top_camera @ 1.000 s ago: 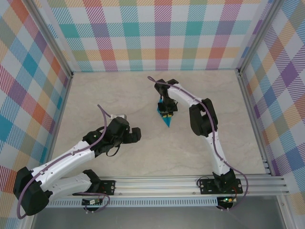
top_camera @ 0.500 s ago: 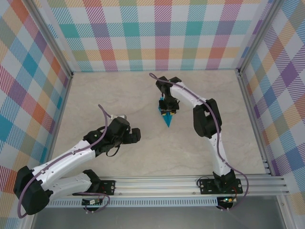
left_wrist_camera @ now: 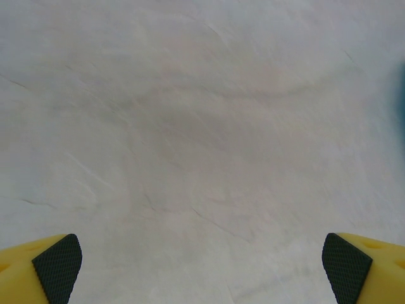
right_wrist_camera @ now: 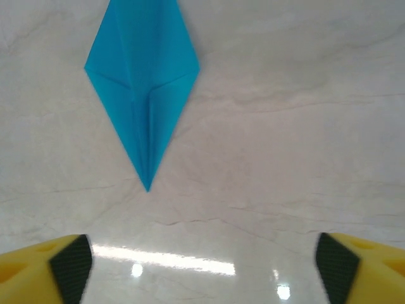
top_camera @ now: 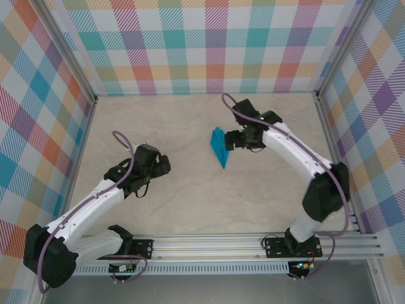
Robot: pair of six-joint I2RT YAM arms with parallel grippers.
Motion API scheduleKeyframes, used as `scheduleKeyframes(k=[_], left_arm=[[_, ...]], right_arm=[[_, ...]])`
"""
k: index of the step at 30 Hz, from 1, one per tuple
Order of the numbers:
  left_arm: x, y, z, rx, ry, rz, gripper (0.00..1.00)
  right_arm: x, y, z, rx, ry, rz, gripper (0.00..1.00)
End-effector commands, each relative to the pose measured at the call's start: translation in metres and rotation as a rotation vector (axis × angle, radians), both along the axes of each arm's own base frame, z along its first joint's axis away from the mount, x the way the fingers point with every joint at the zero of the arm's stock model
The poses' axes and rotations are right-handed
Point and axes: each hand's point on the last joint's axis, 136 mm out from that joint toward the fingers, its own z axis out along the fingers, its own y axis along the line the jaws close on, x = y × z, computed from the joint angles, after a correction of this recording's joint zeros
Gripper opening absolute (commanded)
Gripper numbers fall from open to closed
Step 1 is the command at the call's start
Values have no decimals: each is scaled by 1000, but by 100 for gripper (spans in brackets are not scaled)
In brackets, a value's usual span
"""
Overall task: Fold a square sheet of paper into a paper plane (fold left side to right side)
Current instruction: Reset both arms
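Observation:
The square sheet of paper lies flat on the table as a teal-blue, kite-shaped paper plane (top_camera: 219,147) with clear creases, its sharp tip toward the near edge. In the right wrist view the paper plane (right_wrist_camera: 140,82) lies ahead and to the left, its tip short of the fingers. My right gripper (top_camera: 231,141) hovers just right of the plane, apart from it, and stands open (right_wrist_camera: 204,266) over bare table. My left gripper (top_camera: 166,164) is well to the plane's left, open (left_wrist_camera: 202,266), nothing between its fingers.
The pale marble-look table (top_camera: 190,202) is boxed in by plaid walls on three sides (top_camera: 209,44). An aluminium rail (top_camera: 253,244) carrying the arm bases runs along the near edge. The right arm's elbow (top_camera: 326,190) stands near the right wall.
My right gripper has opened, let go of the paper plane and swung off to its right. The plane stays on the table. The left gripper has drawn back a little to the left.

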Motion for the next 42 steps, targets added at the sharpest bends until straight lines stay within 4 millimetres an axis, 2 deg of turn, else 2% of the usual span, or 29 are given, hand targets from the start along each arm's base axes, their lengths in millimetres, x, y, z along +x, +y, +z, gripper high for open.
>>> scheduleKeyframes(k=[1,3,5,7,10,13,17,19,22,26,28,30,36,38,40,42], left_arm=[[20,52,33,136,-159,159,100],[29,74,39,272,-243,199,100],[35,86,44,370,-323,227,100],[38,90,40,433,-349,213,100],[45,85,18,451,-342,115,100],[48,80,-8,410,-341,44,100],[48,75,-35,358,-347,-21,100],[52,70,-39,340,-352,-56,100],[62,63,-36,315,-406,-91,100],[77,69,-34,285,-457,-72,100],[84,71,-32,266,-486,-68,100],[90,70,-35,264,-475,-87,100],[87,68,-34,264,-518,-122,99],[91,74,-41,267,-546,-91,100],[97,75,-59,265,-528,-86,99],[104,74,-61,267,-488,-99,99]], right_arm=[[13,-54,10,-66,-197,-105,100],[9,-85,-3,-46,-252,-187,100],[7,-113,-18,-16,-304,-269,100],[6,-132,-33,13,-360,-291,100],[2,-158,-54,24,-436,-348,100],[3,-174,-70,56,-468,-392,100],[15,-177,-81,84,-548,-364,100],[23,-175,-81,68,-566,-327,100],[36,-167,-73,71,-648,-246,100],[54,-158,-69,87,-718,-167,100],[57,-155,-81,104,-730,-153,100],[54,-151,-88,115,-732,-127,100],[55,-148,-88,168,-719,-92,100],[55,-148,-88,168,-716,-91,100],[56,-148,-88,168,-717,-92,100],[56,-148,-88,167,-715,-91,100]])
